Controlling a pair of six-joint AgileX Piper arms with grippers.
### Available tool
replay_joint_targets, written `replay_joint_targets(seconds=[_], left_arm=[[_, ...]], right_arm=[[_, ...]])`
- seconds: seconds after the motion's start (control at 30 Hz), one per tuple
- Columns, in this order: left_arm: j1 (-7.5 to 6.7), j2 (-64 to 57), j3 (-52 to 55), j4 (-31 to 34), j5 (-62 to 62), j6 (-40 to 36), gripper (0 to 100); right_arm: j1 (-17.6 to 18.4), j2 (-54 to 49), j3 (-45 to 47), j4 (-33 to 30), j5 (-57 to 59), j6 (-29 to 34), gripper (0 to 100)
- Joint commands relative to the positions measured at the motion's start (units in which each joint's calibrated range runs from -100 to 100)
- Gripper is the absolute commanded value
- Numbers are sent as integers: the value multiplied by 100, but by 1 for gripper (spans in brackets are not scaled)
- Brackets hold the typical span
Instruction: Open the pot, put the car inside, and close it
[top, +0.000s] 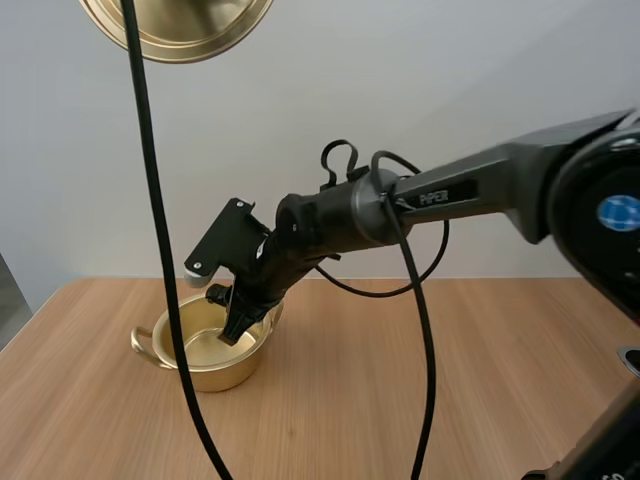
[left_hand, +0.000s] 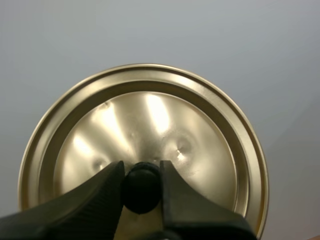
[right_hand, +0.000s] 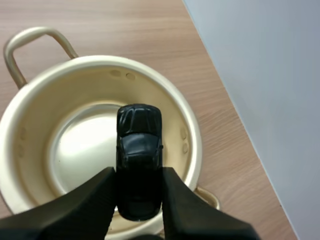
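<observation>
The right pincer (right_hand: 140, 174) pinches a small glossy black car (right_hand: 139, 140) by its sides, held just over the open golden pot (right_hand: 192, 145), which stands on the wooden surface (right_hand: 125, 25) below it. The left pincer (left_hand: 142, 167) is clamped on the black knob (left_hand: 142, 190) of the shiny golden lid (left_hand: 150, 115).

**Pot open, car over it, lid up high**

The round gold metal pot (top: 215, 375) stood upright and open, with two loop handles and nothing inside. The small black toy car (right_hand: 138, 150) hung over its mouth, pinched at the back end by the right gripper (right_hand: 139, 174). The shiny gold lid (top: 180, 30) was high up, and the left gripper (left_hand: 141, 169) held it by its black knob (left_hand: 141, 189).
</observation>
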Motion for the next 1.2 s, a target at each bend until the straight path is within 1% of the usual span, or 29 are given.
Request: replay_joint_targets(seconds=[0.0, 0.27, 0.57, 0.6, 0.67, 0.73, 0.77, 0.8, 0.83, 1.07, 1.17], left_arm=[[-1, 2, -5, 1, -5, 4, 0], [0, 2, -5, 33, -26, 94, 0], [0, 2, -5, 120, -26, 109, 0], [0, 2, -5, 120, -26, 109, 0], [0, 2, -5, 120, -26, 109, 0], [0, 2, -5, 120, -26, 109, 0], [0, 2, -5, 120, -26, 109, 0], [0, 2, -5, 120, -26, 109, 0], [0, 2, -5, 120, -26, 109, 0], [0, 2, -5, 120, -26, 109, 0], [0, 2, -5, 120, -26, 109, 0]], right_arm=[[-2, 381, -6, 6, -212, -106, 0], [9, 1001, -330, 31, -339, -106, 0], [192, 1128, -561, 53, -208, -106, 0], [210, 1128, -561, 53, -208, -106, 9], [240, 1128, -561, 53, -174, -106, 35], [257, 1128, -561, 53, -110, -106, 55], [257, 1128, -561, 53, -82, -106, 62], [257, 1128, -561, 53, -47, -94, 66], [257, 1128, -561, 53, -15, -94, 67], [257, 1128, -561, 53, 165, -14, 67], [257, 953, -561, 53, 294, 0, 66]])
